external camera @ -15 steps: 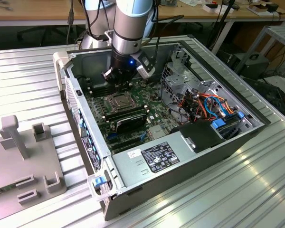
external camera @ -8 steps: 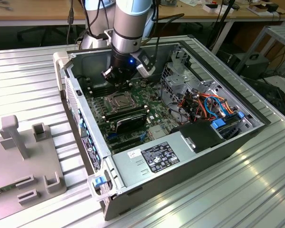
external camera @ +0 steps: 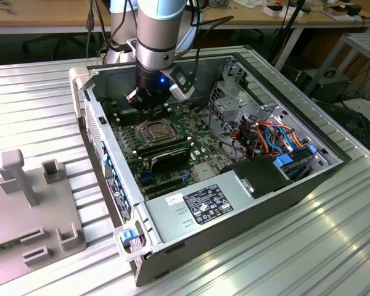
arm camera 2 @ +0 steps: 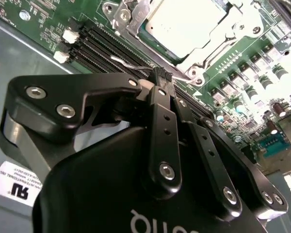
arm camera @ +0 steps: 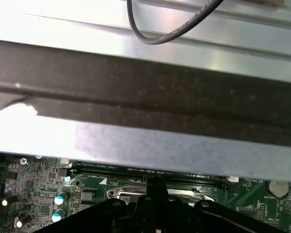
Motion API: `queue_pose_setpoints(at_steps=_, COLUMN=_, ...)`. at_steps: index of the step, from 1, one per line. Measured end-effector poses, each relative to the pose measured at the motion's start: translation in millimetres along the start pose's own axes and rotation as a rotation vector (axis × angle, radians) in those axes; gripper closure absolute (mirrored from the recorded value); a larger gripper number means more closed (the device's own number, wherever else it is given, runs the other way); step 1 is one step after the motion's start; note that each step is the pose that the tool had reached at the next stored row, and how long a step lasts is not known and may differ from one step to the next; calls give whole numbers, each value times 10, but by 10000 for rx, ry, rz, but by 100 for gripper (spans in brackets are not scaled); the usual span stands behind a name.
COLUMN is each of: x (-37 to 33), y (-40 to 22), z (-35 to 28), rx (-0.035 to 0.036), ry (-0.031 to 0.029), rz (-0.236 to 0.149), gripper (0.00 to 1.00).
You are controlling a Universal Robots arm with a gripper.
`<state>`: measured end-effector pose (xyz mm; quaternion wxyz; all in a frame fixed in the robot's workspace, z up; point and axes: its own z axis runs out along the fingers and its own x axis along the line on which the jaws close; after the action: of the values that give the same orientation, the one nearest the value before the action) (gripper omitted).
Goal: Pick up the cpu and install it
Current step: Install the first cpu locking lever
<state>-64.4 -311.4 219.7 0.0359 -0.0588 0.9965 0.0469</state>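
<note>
The cpu (external camera: 154, 130) lies flat in its socket on the green motherboard (external camera: 200, 157) inside the open computer case; in the second wrist view the cpu (arm camera 2: 184, 22) shows a pale metal top inside the silver socket frame (arm camera 2: 136, 19). My gripper (external camera: 151, 111) hangs just above the board, at the far side of the socket. In the second wrist view my gripper (arm camera 2: 161, 75) has its black fingers pressed together, shut, with the tips at a thin wire socket lever (arm camera 2: 128, 63). I cannot tell whether the lever is pinched. The gripper (arm camera: 155, 187) also shows in the first wrist view.
The case walls (external camera: 234, 203) surround the board. A drive cage with orange and blue cables (external camera: 265, 132) stands at the exterior view's right. Memory slots (arm camera 2: 102, 43) lie beside the socket. A grey fixture (external camera: 24, 185) sits outside the case on the ribbed table (external camera: 333, 246).
</note>
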Motion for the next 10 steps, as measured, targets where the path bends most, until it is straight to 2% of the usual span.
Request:
queue_pose_setpoints(at_steps=4, x=-4, y=9, z=-91, rx=15, ry=-134, rz=-15, gripper=89)
queue_pose_setpoints(at_steps=6, x=10, y=11, z=-104, rx=21, ry=-211, rz=-22, gripper=89)
queue_pose_setpoints(at_steps=8, x=69, y=19, z=-110, rx=20, ry=-327, rz=-32, gripper=89)
queue_pose_setpoints(at_steps=10, x=105, y=23, z=-113, rx=22, ry=-377, rz=-36, gripper=89)
